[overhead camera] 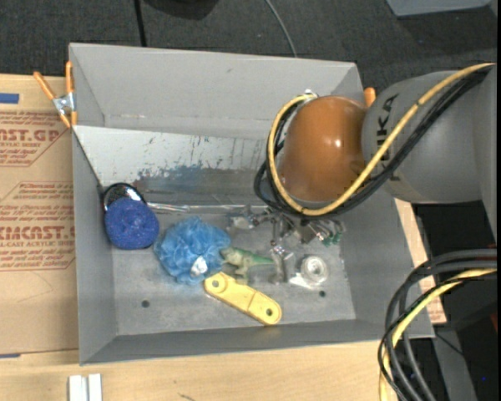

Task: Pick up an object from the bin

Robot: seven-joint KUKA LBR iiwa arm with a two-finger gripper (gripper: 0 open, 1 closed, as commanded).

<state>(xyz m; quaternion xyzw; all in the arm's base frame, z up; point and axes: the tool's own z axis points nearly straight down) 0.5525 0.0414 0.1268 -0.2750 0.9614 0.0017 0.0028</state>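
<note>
Seeing hand low in bin, between blue pouf and silver cap; we can't tell its grip.

My arm reaches in from the right, bent downward. Yellow and black cables loop around my orange wrist cover. My gripper hangs low beneath it.

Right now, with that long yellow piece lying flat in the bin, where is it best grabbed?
Probably across its narrow middle, coming straight down from above. The yellow piece lies flat and slanted on the bin floor, with both long edges free. The light blue puff sits close to its rounded upper-left end, so the middle looks clearer.
</note>
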